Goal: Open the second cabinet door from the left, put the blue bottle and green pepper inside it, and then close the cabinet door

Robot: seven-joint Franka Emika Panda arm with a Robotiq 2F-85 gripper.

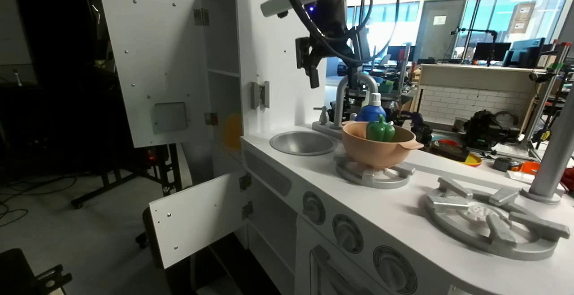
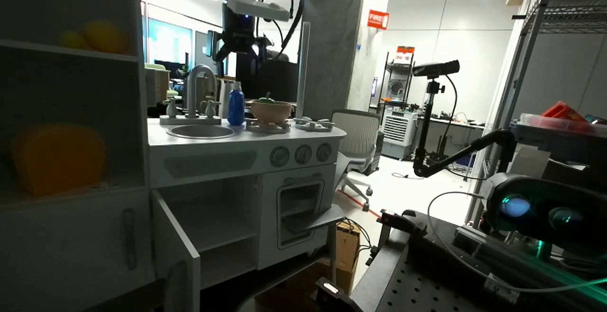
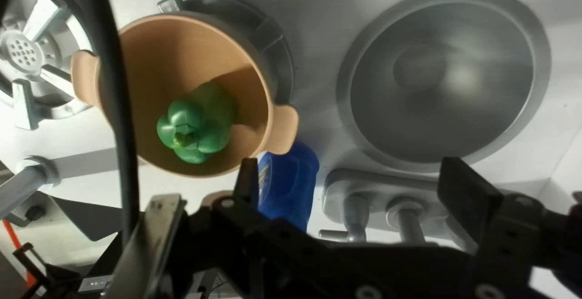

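The green pepper (image 3: 195, 124) sits inside a tan bowl (image 3: 159, 49), left of centre in the wrist view. The blue bottle (image 2: 236, 108) stands upright on the white table (image 2: 294, 135), just left of the bowl in an exterior view. The second cabinet door (image 1: 197, 216) stands open at lower left in an exterior view. Along the bottom of the wrist view, the jaws are spread wide.

Concrete pillar (image 2: 332, 56), office chair (image 2: 355, 132), bright windows (image 1: 497, 19)

Window (image 1: 409, 16) glare, v. dim lt., ext. views
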